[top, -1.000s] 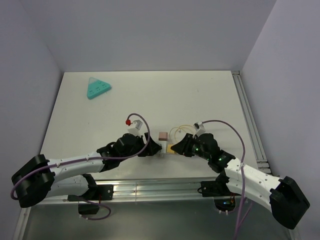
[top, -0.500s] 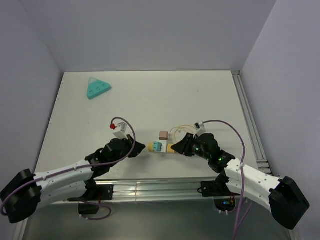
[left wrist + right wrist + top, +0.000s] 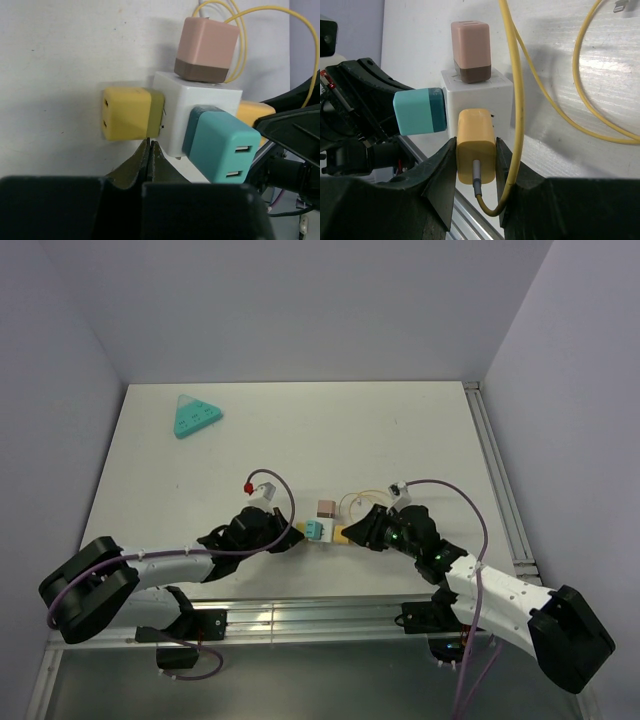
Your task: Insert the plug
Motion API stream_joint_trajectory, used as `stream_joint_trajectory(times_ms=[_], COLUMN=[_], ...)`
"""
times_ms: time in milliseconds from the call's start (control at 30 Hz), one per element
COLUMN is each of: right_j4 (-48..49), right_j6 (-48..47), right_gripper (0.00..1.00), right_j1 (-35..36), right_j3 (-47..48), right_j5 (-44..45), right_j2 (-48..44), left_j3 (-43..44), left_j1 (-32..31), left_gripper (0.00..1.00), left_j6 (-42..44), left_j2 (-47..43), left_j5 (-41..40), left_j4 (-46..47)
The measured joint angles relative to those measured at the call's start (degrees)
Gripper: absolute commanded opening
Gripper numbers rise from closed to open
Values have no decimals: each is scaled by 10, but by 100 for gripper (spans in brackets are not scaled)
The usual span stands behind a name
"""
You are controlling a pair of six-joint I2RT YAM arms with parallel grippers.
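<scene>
You're at the seating step: the yellow plug sits in the left face of the cube, near-centre on the surface, perhaps not quite home. Your left jaws are pinched together, empty, just beside it, and the right jaws clamp the corded plug. Next, press the yellow plug rightward against that brace.

Top cam: fixed, high behind me, looks down on the whole table, far out. Left wrist cam: low, tight on the white cube, ahead and to the right at 2 o'clock. Right wrist cam: same closeness, opposite side, cube at 12. All three share that cube.
</scene>
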Motion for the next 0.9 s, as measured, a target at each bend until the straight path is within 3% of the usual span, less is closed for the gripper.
stream_joint_trajectory(times_ms=[433, 900], right_j4=[66, 222], right_j6=[2, 9], right_gripper=[0, 0], right_j1=[-50, -101], right_j3=[-20, -32], right_j5=[-57, -139], right_j2=[38, 170], left_j3=[26, 50], left_j1=[11, 30], left_gripper=[0, 0], left_j6=[17, 34], left_j2=[9, 71], left_j5=[11, 40], left_j4=[11, 24])
